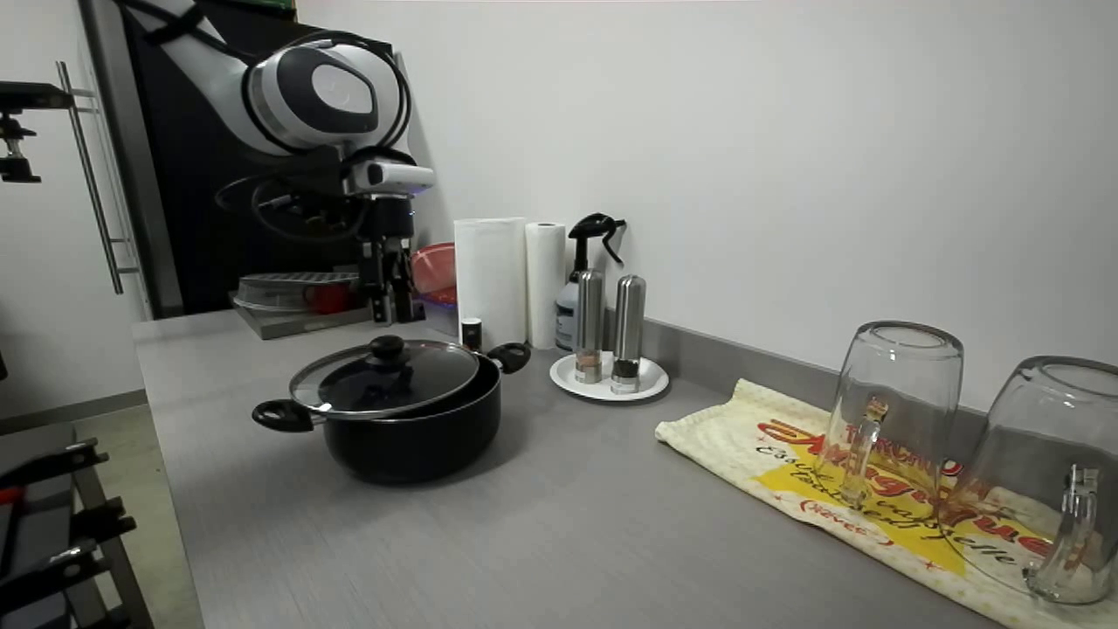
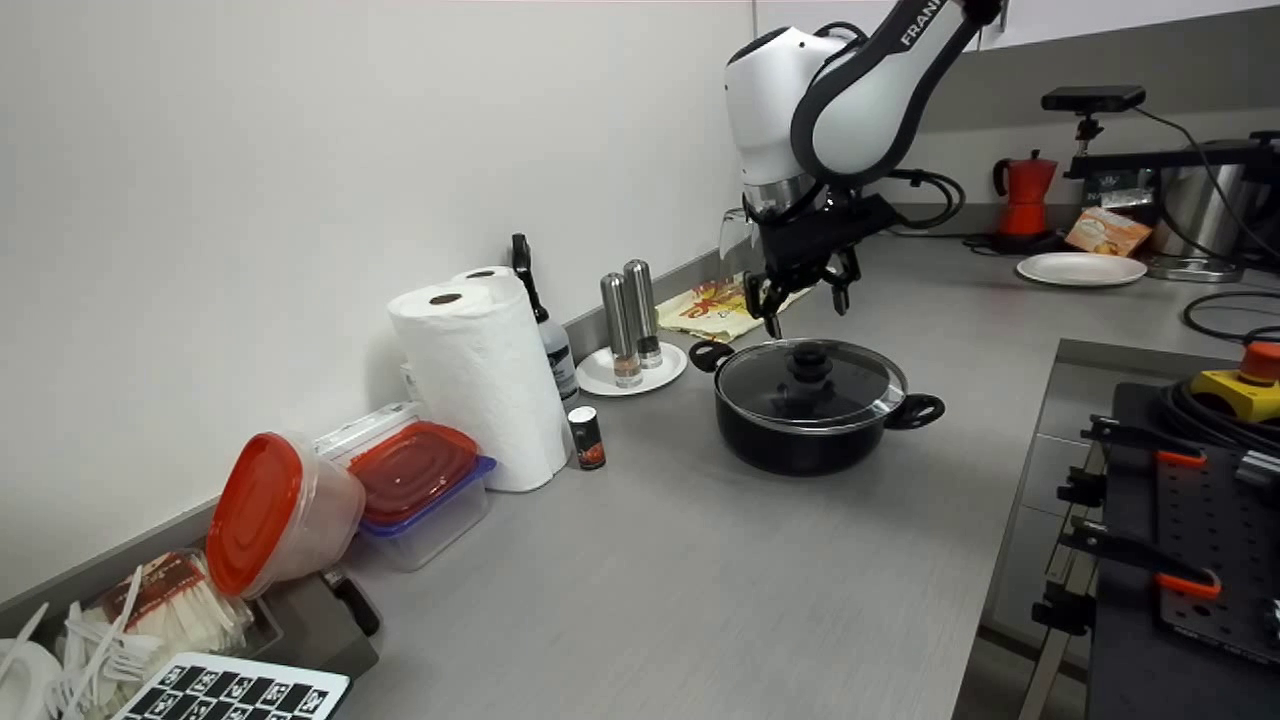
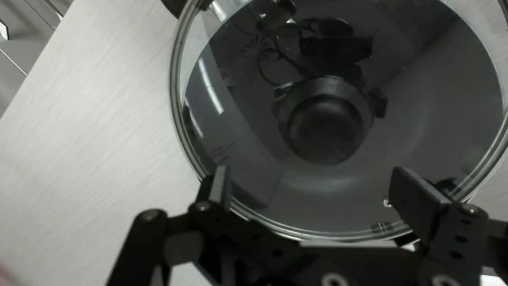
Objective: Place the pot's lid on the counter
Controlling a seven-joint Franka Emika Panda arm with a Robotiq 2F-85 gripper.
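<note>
the lid (image 1: 384, 382) sits askew on the pot (image 1: 424, 450); the gripper (image 3: 310, 171) hangs spread and empty — the approach seems the step in hand; next it should straddle the knob (image 3: 325, 128) and pinch.

A broad white wall (image 1: 742, 175) fills the back here, plain and pale in both exterior views, with a grey upstand (image 1: 703, 362) running along its foot. Over at the edge, in an exterior view, there's a tall black panel (image 1: 188, 218) edged by a grey strip (image 1: 131, 166), and next to that a white door (image 1: 35, 253) with a long, slim bar handle (image 1: 90, 175). Grey skirting (image 1: 79, 412) below, then a patch of dull beige floor (image 1: 135, 472)! Up high, in an exterior view, here's a white overhead cabinet (image 2: 1100, 15), a grey band (image 2: 1000, 85) under it, then a paler strip of far wall (image 2: 965, 160); down low, grey unit fronts (image 2: 1060, 410) with thin seams. Soft light, blurred shadows on the white wall.
</note>
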